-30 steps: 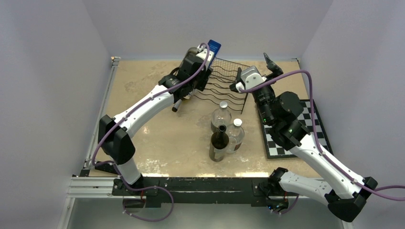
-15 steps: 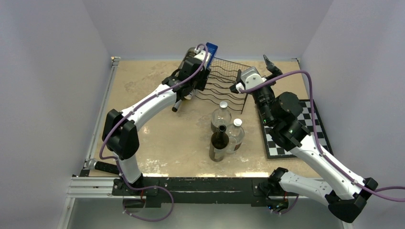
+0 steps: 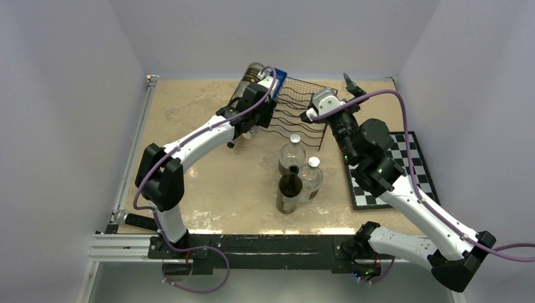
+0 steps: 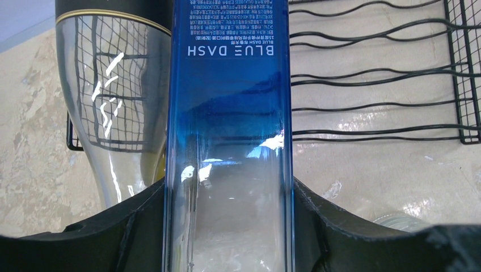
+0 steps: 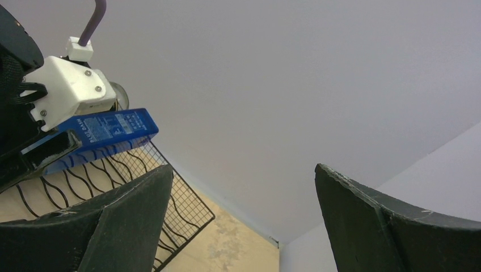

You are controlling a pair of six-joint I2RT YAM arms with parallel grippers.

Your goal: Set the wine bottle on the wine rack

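The blue wine bottle [image 4: 230, 141] was at the far-left corner of the wine rack [image 3: 301, 112], clamped at mid-body by the left gripper [image 4: 230, 232], whose fingers [image 4: 134, 229] pressed on both flat sides. Over the last second its far end had dropped from against the back wall toward the rack's mesh edge, and the left arm's elbow had swung inward – the grip itself had not loosened. In the wrist view it ran lengthwise just beside a clear bottle [image 4: 110, 107] with a black-and-gold band, the wavy wires spreading away to its right. Whether the glass was already touching the wires could not be told. This looked like the final lowering into a cradle, with seating and release not yet done; the close neighbour left little room for sideways drift. The right gripper [image 5: 244, 170] had edged slightly left at the rack's right end, its fingers spread wide on nothing and aimed up at the wall. Well clear of all this stood a dark bottle [image 3: 289, 189] and two capped clear bottles [image 3: 293, 153] mid-table, with the chessboard [image 3: 410, 165] to the right.
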